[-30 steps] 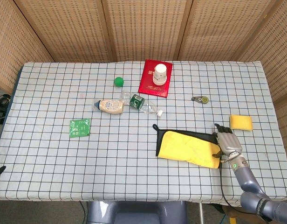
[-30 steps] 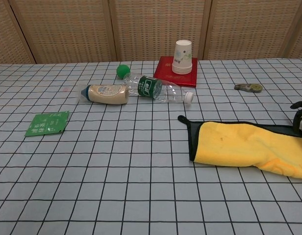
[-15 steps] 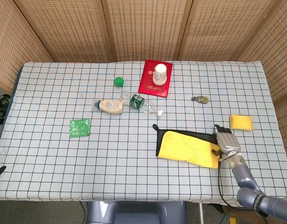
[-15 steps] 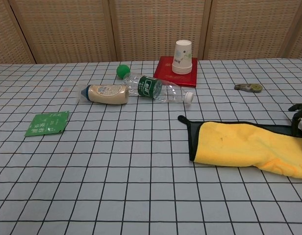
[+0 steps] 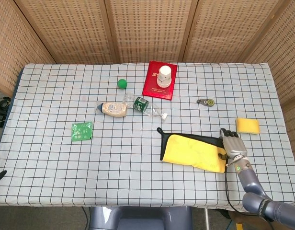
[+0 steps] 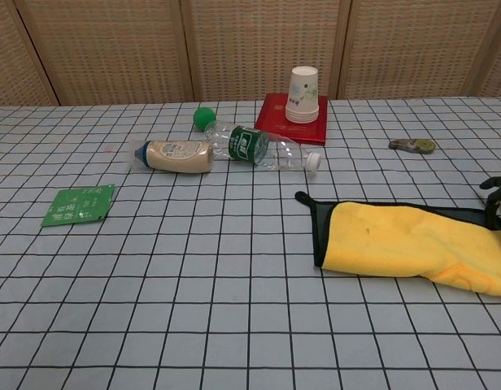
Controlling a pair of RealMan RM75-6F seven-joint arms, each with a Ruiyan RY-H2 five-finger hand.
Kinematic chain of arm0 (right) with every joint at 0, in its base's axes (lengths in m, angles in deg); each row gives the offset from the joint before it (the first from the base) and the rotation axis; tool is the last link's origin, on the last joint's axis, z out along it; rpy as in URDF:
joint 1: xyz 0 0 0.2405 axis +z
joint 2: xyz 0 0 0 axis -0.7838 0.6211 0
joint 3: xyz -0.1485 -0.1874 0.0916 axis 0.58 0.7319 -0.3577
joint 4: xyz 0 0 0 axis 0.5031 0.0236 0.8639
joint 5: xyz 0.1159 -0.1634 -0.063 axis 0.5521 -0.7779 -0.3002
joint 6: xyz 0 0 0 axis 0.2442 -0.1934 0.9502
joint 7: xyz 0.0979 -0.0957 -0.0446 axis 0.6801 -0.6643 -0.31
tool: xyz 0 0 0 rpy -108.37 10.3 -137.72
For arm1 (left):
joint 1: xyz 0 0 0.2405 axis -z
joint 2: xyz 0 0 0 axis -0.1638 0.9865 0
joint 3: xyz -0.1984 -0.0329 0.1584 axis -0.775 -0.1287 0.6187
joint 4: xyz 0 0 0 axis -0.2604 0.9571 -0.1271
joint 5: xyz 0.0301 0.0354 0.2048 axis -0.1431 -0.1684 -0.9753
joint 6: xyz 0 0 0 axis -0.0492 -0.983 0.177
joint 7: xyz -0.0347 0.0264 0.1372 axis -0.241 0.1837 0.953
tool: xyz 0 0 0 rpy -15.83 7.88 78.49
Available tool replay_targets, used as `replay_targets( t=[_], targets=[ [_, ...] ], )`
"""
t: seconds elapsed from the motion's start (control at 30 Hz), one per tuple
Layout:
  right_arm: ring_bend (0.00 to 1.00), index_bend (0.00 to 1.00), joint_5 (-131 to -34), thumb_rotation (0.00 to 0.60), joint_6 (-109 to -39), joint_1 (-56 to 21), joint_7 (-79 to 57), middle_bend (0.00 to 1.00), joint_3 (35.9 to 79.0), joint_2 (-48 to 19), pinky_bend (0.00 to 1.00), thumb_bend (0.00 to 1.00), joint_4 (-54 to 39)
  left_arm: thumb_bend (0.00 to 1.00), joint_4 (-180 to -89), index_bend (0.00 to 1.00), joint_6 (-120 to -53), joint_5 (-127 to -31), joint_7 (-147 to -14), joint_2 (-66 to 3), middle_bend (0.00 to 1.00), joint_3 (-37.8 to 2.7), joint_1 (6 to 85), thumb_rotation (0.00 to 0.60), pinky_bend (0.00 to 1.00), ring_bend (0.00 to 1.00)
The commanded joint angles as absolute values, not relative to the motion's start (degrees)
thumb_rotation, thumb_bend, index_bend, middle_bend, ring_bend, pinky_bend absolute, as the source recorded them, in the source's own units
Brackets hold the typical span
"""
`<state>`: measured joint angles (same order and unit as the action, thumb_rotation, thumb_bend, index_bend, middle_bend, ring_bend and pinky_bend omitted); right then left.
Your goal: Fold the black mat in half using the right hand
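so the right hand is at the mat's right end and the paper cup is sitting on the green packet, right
Not quite. The right hand is at the right end of the mat, but the paper cup stands on the red book, not on the green packet, which lies alone far to the left. The chest view shows it best.

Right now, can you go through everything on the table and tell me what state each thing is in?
black mat: lying flat, yellow side up, black edge showing
right hand: at the mat's right edge
clear water bottle: on its side, capped
beige bottle: on its side
paper cups: stacked upside down on the red book
green packet: flat
yellow sponge: flat
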<state>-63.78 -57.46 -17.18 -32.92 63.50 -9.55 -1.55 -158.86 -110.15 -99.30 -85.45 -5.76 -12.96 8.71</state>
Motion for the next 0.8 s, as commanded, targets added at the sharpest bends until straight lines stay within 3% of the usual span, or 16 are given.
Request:
replay_targets(
  t=[0.03,0.8],
  targets=[
    [0.0,0.54,-64.0,0.6,-57.49,-17.19,-32.87,0.0,63.57,-9.75,0.0,0.52,-1.8,0.0,-158.84,0.0,-110.15,-99.34,-85.39,-5.79,0.0,-12.94,8.72,0.6,0.0,0.0],
    [0.0,0.6,-70.93,0.6,-60.6,-18.28,-30.57,0.0,62.87,-9.57,0.0,0.56,-1.79,0.0,-158.95,0.0,-110.09,-99.35,-85.16,-5.88,0.0,-12.89,8.74,0.6,0.0,0.0]
  ],
)
